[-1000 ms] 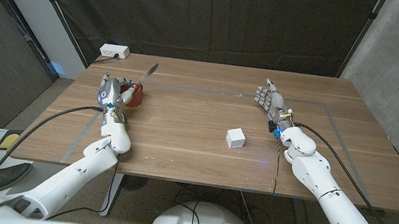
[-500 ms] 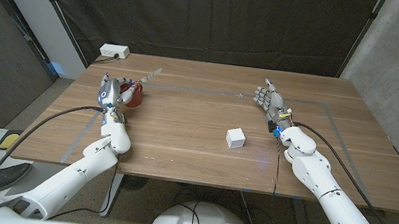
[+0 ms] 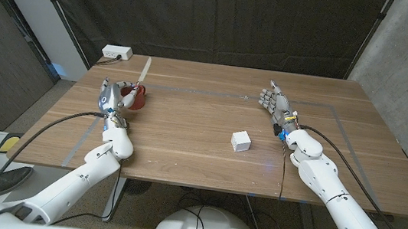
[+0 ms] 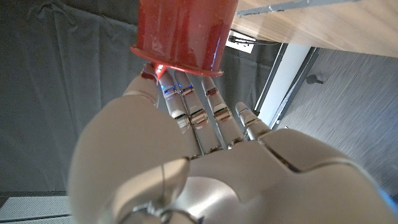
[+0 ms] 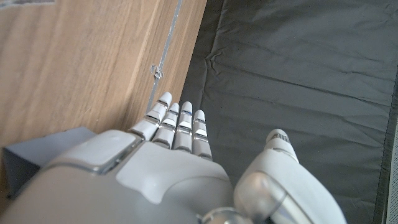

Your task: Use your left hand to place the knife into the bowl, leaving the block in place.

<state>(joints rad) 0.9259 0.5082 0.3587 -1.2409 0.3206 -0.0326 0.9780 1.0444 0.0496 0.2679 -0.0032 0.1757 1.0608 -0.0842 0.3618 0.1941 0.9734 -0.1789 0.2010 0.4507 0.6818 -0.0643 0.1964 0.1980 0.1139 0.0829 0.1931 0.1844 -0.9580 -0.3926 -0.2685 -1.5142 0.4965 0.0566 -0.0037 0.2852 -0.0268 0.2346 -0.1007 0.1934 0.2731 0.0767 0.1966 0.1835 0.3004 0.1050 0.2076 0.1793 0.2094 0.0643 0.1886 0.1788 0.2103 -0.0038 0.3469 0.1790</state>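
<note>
One knife (image 3: 145, 69) in one red bowl (image 3: 134, 98), one white block (image 3: 241, 141)

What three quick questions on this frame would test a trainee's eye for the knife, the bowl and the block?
1. True or false: the knife stands in the red bowl.
2. Which hand is beside the bowl: A) left hand B) right hand?
3. Fill in: the white block sits on the ____.

Key: 1 true, its blade sticking up past the rim; 2 A; 3 table.
</note>
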